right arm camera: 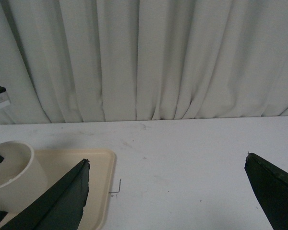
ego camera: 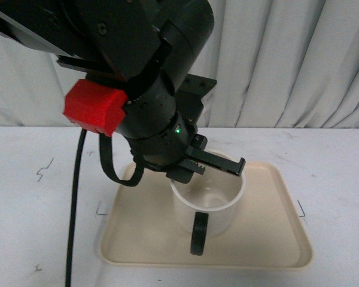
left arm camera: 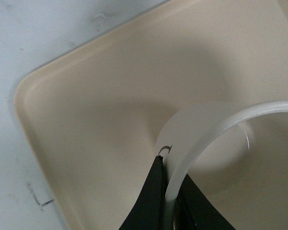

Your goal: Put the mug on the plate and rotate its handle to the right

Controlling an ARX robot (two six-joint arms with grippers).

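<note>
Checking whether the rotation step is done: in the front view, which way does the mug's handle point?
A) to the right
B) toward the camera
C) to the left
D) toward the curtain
B: the handle sits on the near side of the mug, facing the camera, and the mug stands on the plate.

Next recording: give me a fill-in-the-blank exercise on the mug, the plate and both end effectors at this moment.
1. The mug stands upright on the beige ____.
2. Its black ____ faces the front camera.
3. The left end effector pinches the mug's ____.
4. The right end effector is ____ and holds nothing.
Missing words: plate; handle; rim; open.
</note>
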